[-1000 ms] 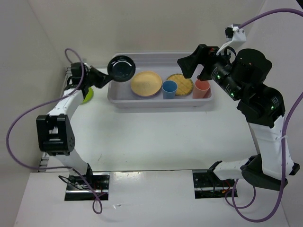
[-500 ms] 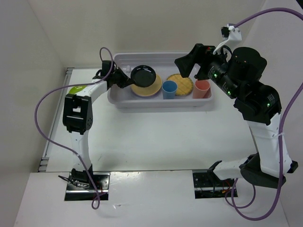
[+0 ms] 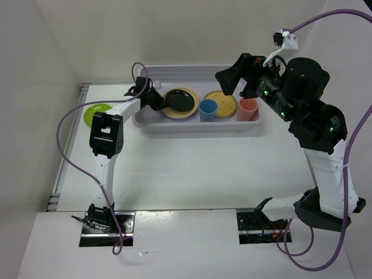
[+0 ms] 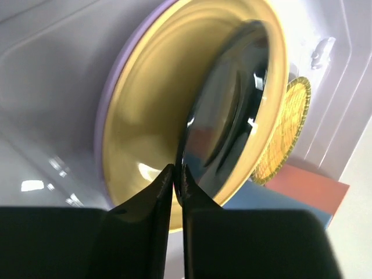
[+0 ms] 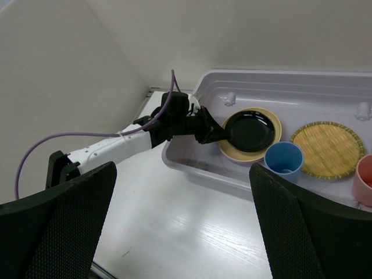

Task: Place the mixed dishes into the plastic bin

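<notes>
My left gripper (image 3: pixel 161 100) is shut on the rim of the black plate (image 3: pixel 179 101), which sits low over the orange-yellow plate (image 3: pixel 187 112) inside the plastic bin (image 3: pixel 197 127). In the left wrist view the gripper (image 4: pixel 177 174) pinches the black plate (image 4: pixel 226 128) tilted against the yellow plate (image 4: pixel 145 133), with a lavender rim (image 4: pixel 124 65) beneath. The blue cup (image 3: pixel 207 110), woven tan plate (image 3: pixel 221 103) and salmon-red cup (image 3: pixel 247 108) stand in the bin. The lime green plate (image 3: pixel 97 113) lies on the table left of the bin. My right gripper (image 3: pixel 232 81) is open and empty above the bin's right half.
The bin stands at the far side of the white table, near the back wall. A side wall runs close along the left, beside the green plate. The right wrist view shows the bin's near wall (image 5: pixel 192 168) and bare table in front of it.
My left arm swung right with the black plate, from over the bin's left edge down onto the orange-yellow plate. The green plate came further into view. The right arm barely moved.
</notes>
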